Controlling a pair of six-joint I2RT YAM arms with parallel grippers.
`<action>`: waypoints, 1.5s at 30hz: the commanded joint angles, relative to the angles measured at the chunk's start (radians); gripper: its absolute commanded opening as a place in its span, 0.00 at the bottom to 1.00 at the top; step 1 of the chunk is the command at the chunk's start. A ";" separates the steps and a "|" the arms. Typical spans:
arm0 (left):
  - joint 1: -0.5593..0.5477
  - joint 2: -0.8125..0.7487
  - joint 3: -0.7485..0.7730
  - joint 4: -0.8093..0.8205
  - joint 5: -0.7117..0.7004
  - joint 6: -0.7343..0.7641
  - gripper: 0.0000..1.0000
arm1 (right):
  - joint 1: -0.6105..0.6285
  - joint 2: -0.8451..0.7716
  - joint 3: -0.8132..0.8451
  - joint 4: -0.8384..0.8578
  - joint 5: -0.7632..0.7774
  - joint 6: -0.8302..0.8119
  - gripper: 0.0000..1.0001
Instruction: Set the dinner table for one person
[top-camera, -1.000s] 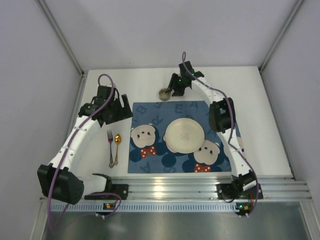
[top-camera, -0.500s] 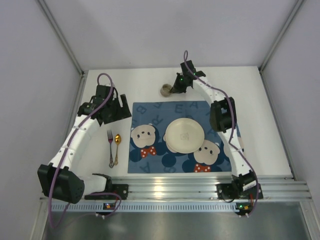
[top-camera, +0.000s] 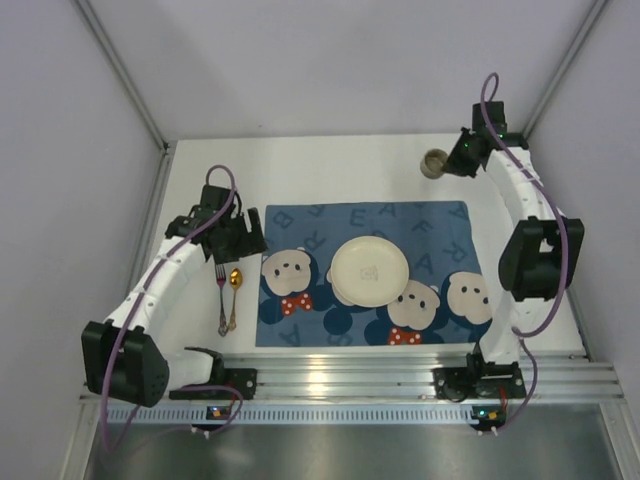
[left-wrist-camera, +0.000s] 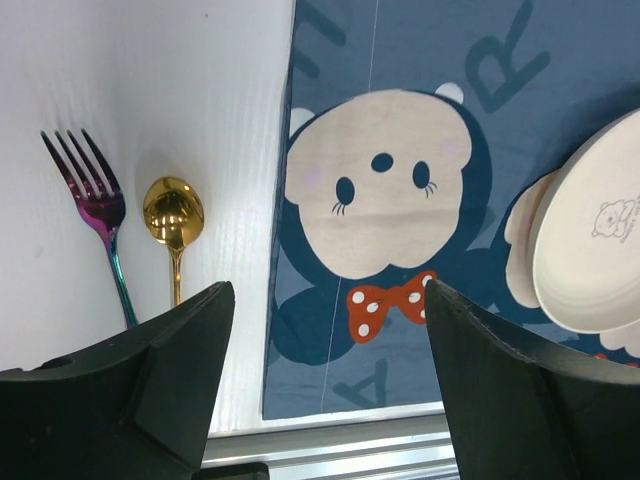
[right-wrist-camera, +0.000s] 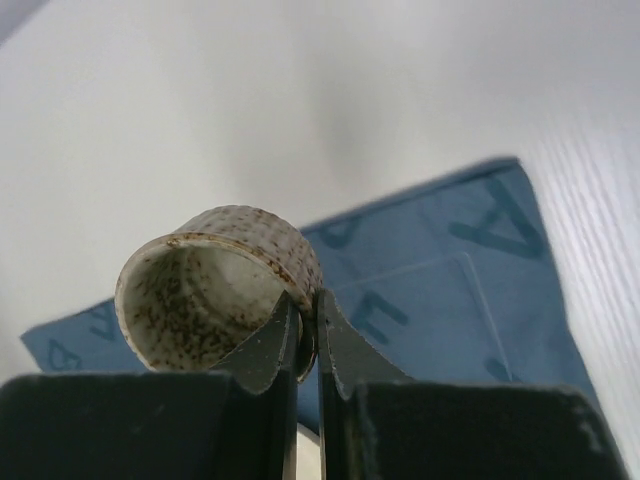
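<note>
The white dinner table (top-camera: 300, 170) carries a blue bear-print placemat (top-camera: 300, 225) with a cream plate (top-camera: 369, 270) on it. A rainbow fork (top-camera: 221, 296) and gold spoon (top-camera: 233, 296) lie left of the mat; they also show in the left wrist view, fork (left-wrist-camera: 95, 205), spoon (left-wrist-camera: 173, 215). My right gripper (top-camera: 458, 160) is shut on the rim of a speckled cup (top-camera: 434, 162), held above the back right of the table; one finger is inside the cup (right-wrist-camera: 215, 300). My left gripper (top-camera: 245, 238) is open and empty above the mat's left edge.
An aluminium rail (top-camera: 340, 380) runs along the table's near edge. Grey walls enclose the table on the left, back and right. The mat's near edge and the rail show in the left wrist view (left-wrist-camera: 340, 440).
My right gripper has carried the speckled cup from the back middle of the table to the back right. My left gripper has shifted slightly toward the near side.
</note>
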 joint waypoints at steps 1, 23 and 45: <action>0.006 0.000 -0.041 0.063 0.046 0.002 0.82 | 0.015 -0.055 -0.152 -0.097 0.118 -0.063 0.00; 0.021 0.126 -0.127 0.008 -0.157 -0.035 0.80 | 0.015 0.057 -0.196 -0.166 0.258 -0.041 0.74; 0.059 0.443 -0.018 -0.123 -0.148 0.079 0.53 | -0.048 -0.120 -0.272 -0.209 0.251 -0.087 0.94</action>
